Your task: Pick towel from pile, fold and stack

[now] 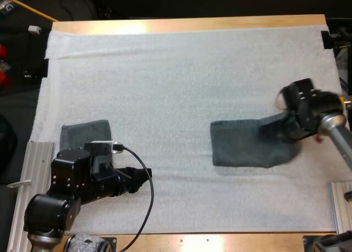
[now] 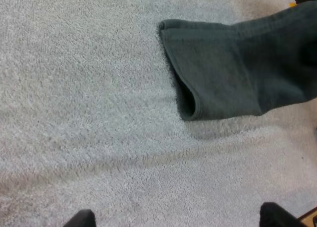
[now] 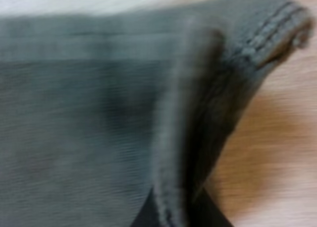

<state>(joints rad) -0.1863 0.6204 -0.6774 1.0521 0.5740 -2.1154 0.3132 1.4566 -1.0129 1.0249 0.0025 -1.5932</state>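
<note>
Right now our right end effector [image 1: 278, 128] sits at the right side of the white mat [image 1: 181, 76], clenched on the right end of a dark grey-green towel [image 1: 242, 144]. From the high view, that end of the towel is lifted off the mat and drawn up toward the end effector, while the rest lies flat on the mat, stretching leftward to a fairly straight left edge. In the right wrist view the towel [image 3: 89, 113] is pinched in a raised ridge of cloth between our black fingers [image 3: 208, 217], with a stitched hem showing at the towel's corner just beyond the grip.

Our left end effector [image 1: 142, 177] hovers over the near left part of the mat, well apart from that towel and pointing toward it. In the left wrist view its two fingers [image 2: 81, 219] stand wide apart with only bare mat between them, so it is released and touches nothing. The same view shows the towel [image 2: 223, 73] ahead, doubled over, with a rounded fold at the corner nearest to us and its far end rising off the mat.

A second towel [image 1: 82, 133] of the same colour lies flat at the mat's left side, partly hidden beneath our left arm. The wooden table [image 1: 187, 24] shows along the far edge of the mat.
</note>
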